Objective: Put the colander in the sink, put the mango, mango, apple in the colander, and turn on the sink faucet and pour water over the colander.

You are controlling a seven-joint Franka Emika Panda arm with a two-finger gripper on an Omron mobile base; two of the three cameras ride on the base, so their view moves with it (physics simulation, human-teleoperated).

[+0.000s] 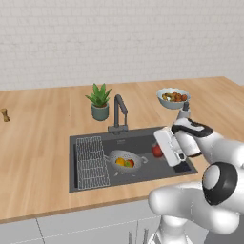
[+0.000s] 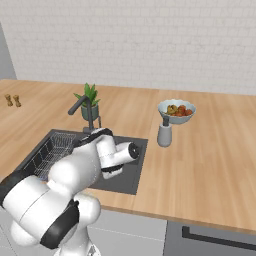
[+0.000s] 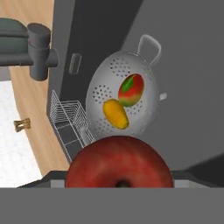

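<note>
**Apple held over the sink**

From left, I see the wire rack [image 1: 91, 162], then the colander [image 1: 125, 161] on the sink [image 1: 143, 143] floor with two mangoes [image 3: 124, 100]. My gripper [image 1: 159, 150], jaws spread wide, clasps the apple [image 3: 119, 162].

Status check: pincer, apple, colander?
Pincer over the sink, closed on the apple. Colander in the sink, both mangoes inside. Nothing between apple and colander; faucet dry.

Wooden counter [image 1: 43, 143]: plant [image 1: 99, 102], food bowl [image 1: 173, 97], soap dispenser [image 2: 164, 132].
</note>
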